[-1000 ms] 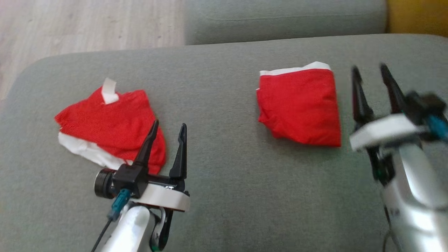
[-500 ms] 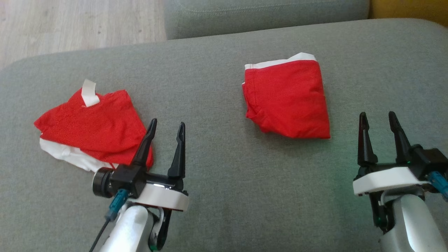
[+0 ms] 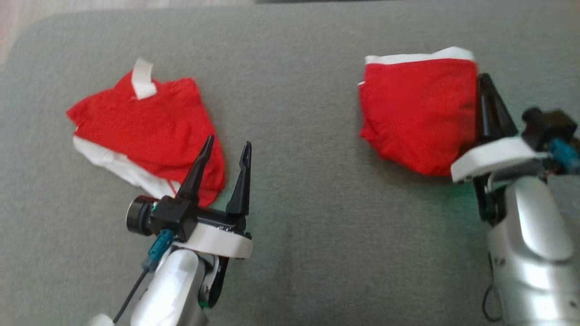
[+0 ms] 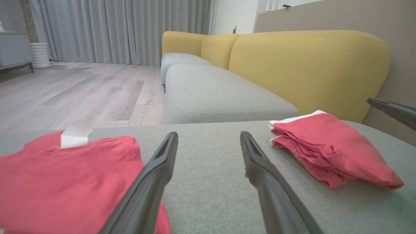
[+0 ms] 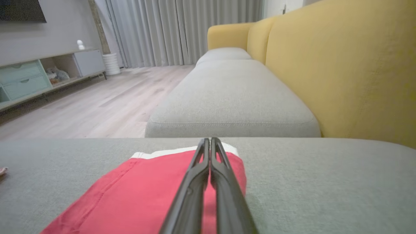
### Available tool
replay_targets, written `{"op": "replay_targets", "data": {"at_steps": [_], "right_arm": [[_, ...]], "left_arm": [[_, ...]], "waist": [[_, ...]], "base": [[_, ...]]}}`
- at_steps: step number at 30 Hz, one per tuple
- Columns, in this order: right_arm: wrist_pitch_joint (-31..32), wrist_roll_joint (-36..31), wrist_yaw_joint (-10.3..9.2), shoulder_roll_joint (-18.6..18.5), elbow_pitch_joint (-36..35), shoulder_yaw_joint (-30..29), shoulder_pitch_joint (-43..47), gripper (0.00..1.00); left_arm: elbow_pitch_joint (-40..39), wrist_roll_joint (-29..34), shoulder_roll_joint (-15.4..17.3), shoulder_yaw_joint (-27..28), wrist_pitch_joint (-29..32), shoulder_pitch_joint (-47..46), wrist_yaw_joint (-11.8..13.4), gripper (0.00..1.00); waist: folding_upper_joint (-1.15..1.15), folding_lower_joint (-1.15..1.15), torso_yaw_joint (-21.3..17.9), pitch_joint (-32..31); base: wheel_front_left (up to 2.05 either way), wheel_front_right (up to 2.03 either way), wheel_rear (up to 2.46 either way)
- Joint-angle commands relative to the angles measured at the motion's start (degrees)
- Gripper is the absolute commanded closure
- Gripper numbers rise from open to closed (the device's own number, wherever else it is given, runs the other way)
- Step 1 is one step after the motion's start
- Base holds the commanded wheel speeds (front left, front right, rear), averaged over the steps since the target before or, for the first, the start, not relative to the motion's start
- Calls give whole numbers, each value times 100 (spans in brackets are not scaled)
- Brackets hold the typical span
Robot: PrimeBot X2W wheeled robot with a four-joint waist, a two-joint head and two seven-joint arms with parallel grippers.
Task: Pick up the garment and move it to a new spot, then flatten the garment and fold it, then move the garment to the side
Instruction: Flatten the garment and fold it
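Note:
A folded red garment with a white edge [image 3: 419,111] [image 4: 328,146] [image 5: 136,195] lies on the right of the grey sofa cushion [image 3: 299,181]. My right gripper [image 3: 485,81] [image 5: 210,140] is shut, its fingers pressed together along the garment's right edge; no cloth shows between them. A second red and white garment [image 3: 145,131] [image 4: 65,182] lies crumpled on the left, with a white tab sticking up. My left gripper [image 3: 226,147] [image 4: 208,135] stands open just right of this one's near corner, holding nothing.
The yellow sofa back [image 5: 341,65] [image 4: 308,65] rises to the right of the cushion. Another grey seat cushion [image 5: 230,97] continues beyond, with wooden floor [image 5: 97,97] to its left. Bare cushion lies between the two garments.
The head camera has tilted and shifted. My right gripper has closed and moved forward to the folded garment's right edge. The left gripper keeps its place, still open.

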Motion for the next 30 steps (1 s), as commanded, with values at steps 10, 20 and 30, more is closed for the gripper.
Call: {"op": "replay_targets", "data": {"at_steps": [10,20,30], "right_arm": [[163,-868,-5,-26,1800,-692,-1178,100],[-324,-1182,-5,7,2749,-562,-1751,100],[-419,-230,-5,15,3118,1208,-1868,100]], "left_arm": [[-244,71,-29,80,-54,-343,-41,0],[-244,77,-49,68,-54,-390,-35,0],[-242,20,-59,0,-54,-378,-26,0]], "waist": [[0,-1,562,567],[0,-1,597,470],[0,-1,748,414]], "base": [[0,0,0],[0,0,0],[0,0,0]]}}
